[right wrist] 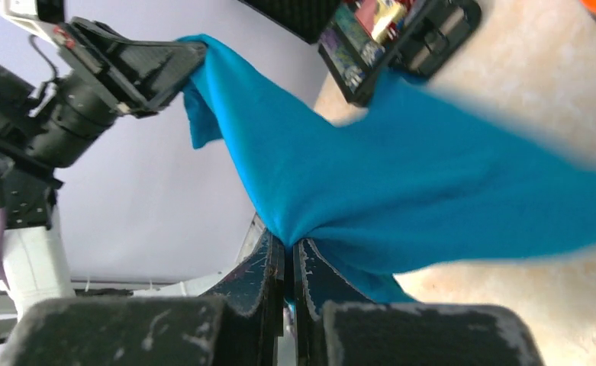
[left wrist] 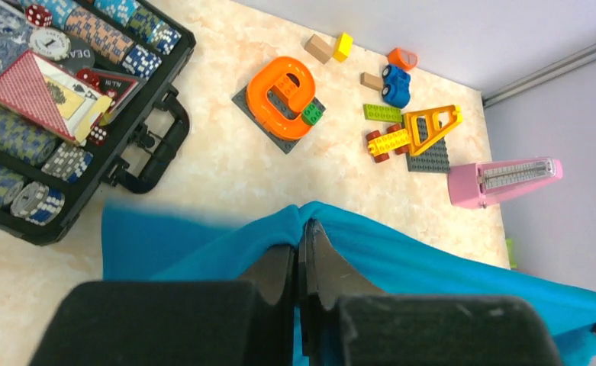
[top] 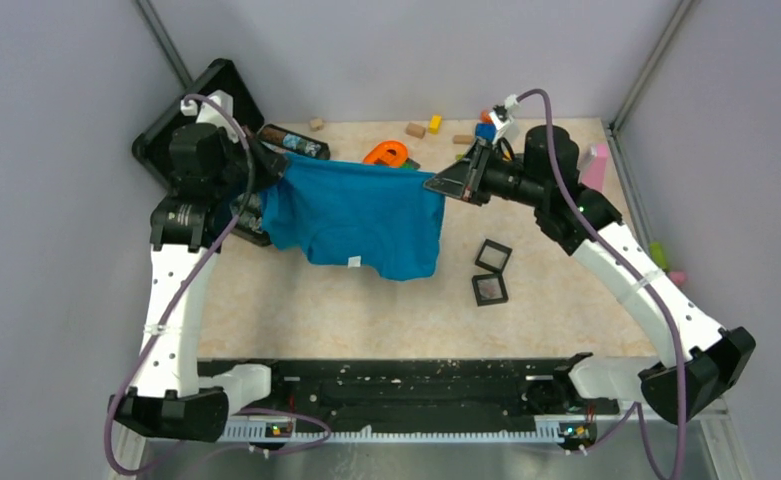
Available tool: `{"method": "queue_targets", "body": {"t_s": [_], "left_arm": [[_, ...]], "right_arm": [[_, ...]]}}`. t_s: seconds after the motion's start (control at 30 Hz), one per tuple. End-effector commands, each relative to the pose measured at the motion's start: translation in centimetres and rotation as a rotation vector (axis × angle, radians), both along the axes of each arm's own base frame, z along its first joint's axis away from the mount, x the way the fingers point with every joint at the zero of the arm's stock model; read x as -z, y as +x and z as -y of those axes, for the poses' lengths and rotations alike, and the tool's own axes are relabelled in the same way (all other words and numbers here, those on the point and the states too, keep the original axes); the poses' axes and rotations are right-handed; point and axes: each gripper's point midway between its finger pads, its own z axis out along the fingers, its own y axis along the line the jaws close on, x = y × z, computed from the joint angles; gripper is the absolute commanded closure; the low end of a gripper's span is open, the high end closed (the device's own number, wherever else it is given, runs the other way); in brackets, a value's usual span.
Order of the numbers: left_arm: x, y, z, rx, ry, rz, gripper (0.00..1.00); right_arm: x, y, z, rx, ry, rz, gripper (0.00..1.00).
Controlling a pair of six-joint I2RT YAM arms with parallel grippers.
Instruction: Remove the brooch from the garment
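Altogether one garment; two square frames

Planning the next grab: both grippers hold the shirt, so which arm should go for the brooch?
Probably right, narrowly: left gripper and right gripper both clamp the shirt; the brooch sits near the hem, slightly nearer the right.

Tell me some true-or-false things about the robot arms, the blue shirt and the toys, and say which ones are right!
1. The left gripper and the right gripper both pinch the blue shirt. True.
2. The two black square frames lie on the shirt. False: they lie on the table, beside it.
3. The metronome is green. False: it is pink.
4. The poker chip case is open. True.
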Motion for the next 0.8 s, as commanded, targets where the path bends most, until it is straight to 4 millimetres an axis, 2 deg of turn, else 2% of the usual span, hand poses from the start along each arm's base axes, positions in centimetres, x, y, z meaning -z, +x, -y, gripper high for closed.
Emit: {"method": "queue_targets", "body": {"t_s": [0.0,0.03,0.07,0.1,0.13,0.17,0.23,0.3,0.4,0.5,0.6,0.67,0.77], "left_arm": [[-2.3,2.8,-0.5,-0.015,0.019,0.106,1.0],[-1.8,3.9,-0.3,-0.003,0.025,0.086,0.92],[-1.1,5.2,-0.3,-0.007,0.033,0.058,0.67],[0.2,6.8,-0.5,-0.022,0.034,0.009,0.45],[1.4,8.1,-0.8,-0.039,0.039,-0.037,0.14],[2.6,9.5,-0.9,-0.046,0.044,-0.081,0.04],[3.4,9.3,-0.6,-0.021,0.056,-0.147,0.02],[4.4,8.0,-0.7,-0.014,0.073,-0.173,0.02],[5.8,5.9,-1.9,-0.076,0.092,-0.129,0.02],[8.9,2.9,-2.7,-0.146,0.064,-0.152,0.02],[12.2,-0.4,-1.8,-0.116,0.008,-0.18,0.03],[14.5,-2.5,-1.1,-0.082,-0.023,-0.201,0.04],[17.8,-5.4,-0.5,-0.042,-0.034,-0.239,0.04]], "right_arm": [[-7.3,0.5,0.2,0.05,0.134,0.194,0.83],[-6.8,1.6,0.0,0.073,0.118,0.187,0.68],[-6.2,3.1,-0.1,0.1,0.103,0.166,0.48],[-5.2,4.6,-0.4,0.118,0.084,0.142,0.34],[-4.1,6.1,-0.7,0.129,0.061,0.117,0.29],[-2.8,7.2,-1.0,0.131,0.024,0.092,0.26],[-0.9,7.9,-1.6,0.103,-0.047,0.084,0.24],[0.9,7.5,-1.7,0.091,-0.115,0.096,0.25],[5.5,6.2,-1.1,0.108,-0.252,0.085,0.28],[10.4,4.6,-0.4,0.111,-0.359,0.06,0.29],[15.0,2.5,-0.1,0.09,-0.429,0.032,0.29],[17.5,1.1,0.0,0.075,-0.464,0.019,0.29],[19.7,-0.2,0.8,0.076,-0.488,0.036,0.31]]}}
